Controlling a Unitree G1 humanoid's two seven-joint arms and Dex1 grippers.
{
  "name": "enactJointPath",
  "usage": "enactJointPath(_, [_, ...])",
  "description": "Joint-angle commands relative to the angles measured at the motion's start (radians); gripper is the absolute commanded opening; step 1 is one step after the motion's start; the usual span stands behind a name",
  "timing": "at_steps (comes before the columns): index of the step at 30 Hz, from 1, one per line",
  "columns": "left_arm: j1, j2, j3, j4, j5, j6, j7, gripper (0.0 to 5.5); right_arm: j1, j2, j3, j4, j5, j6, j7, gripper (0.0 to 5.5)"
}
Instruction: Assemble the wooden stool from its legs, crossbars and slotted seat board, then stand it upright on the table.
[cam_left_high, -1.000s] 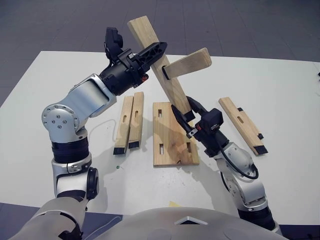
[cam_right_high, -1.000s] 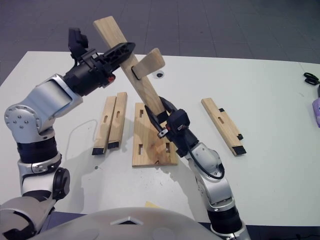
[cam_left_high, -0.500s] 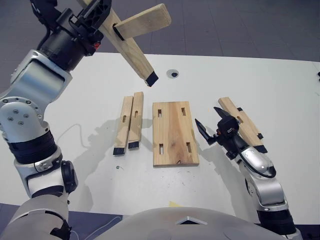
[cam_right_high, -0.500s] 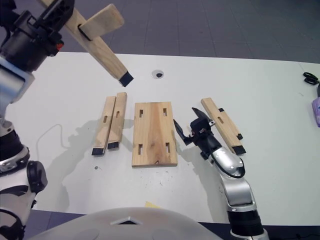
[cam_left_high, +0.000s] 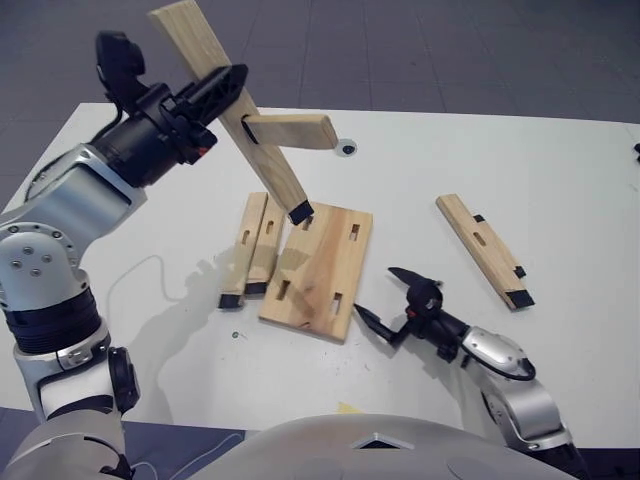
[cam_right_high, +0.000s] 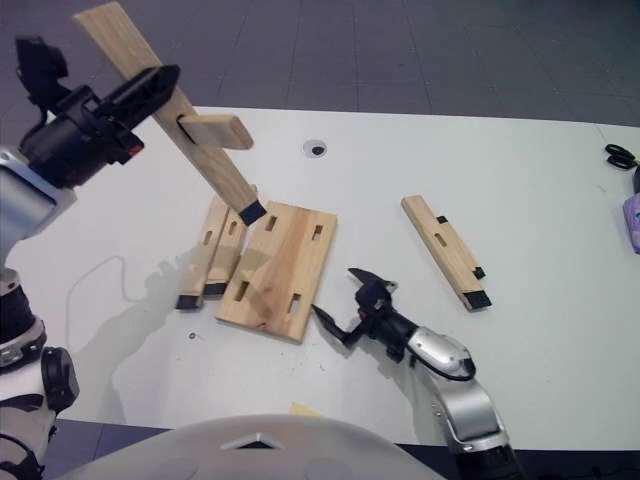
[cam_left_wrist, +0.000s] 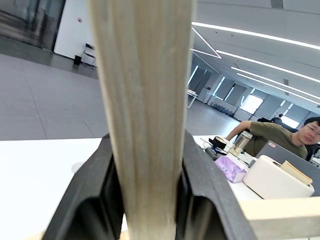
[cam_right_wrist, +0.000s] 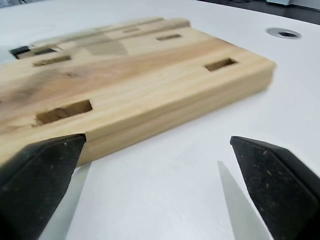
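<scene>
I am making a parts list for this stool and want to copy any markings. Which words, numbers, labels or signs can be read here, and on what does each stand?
No text can be read in any view.
seat board: bare wood with slots, no marking.
held leg in the left tool: bare wood, black end cap, no marking.
loose leg: no marking.

White table (cam_left_high: 560, 180), slotted seat board (cam_left_high: 318, 272) flat near its middle, two legs (cam_left_high: 255, 250) side by side just left, third leg (cam_left_high: 484, 250) well apart right
</scene>
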Motion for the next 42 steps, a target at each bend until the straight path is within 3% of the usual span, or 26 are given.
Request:
enactJointPath(1, [0.034, 0.016, -0.011, -0.012, 0.039, 0.017, -0.029, 1.04, -0.013, 0.016, 0.019, -0.002, -0.006, 0.013, -0.016, 5.4])
enactJointPath(5, [0.065, 0.067, 0.043, -0.016, 0.022, 0.042, -0.044, 1.04, 0.001, 0.018, -0.022, 0.004, 0.006, 0.003, -0.037, 5.4])
enactJointPath(13, [0.309, 0.119, 0.142, -0.136, -0.121, 0.103, 0.003, 1.04, 0.072, 0.028, -0.057, -0.023, -0.004, -0.014, -0.097, 5.4])
enactJointPath(21, [0.333, 0.123, 0.041, -0.172, 0.111, 0.06, -0.011, 1.04, 0.063, 0.045, -0.08, -0.046, 0.008, -0.016, -0.131, 5.4])
enactJointPath(28, [0.316, 0.062, 0.023, -0.142, 0.199, 0.014, 0.025, 1.04, 0.079, 0.042, -0.058, -0.061, -0.008, -0.016, -0.136, 5.4])
enactJointPath(42, [0.206, -0.113, -0.191, -0.13, 0.51, -0.127, -0.008, 1.04, 0.032, 0.038, -0.041, -0.042, -0.029, -0.022, -0.138, 5.4])
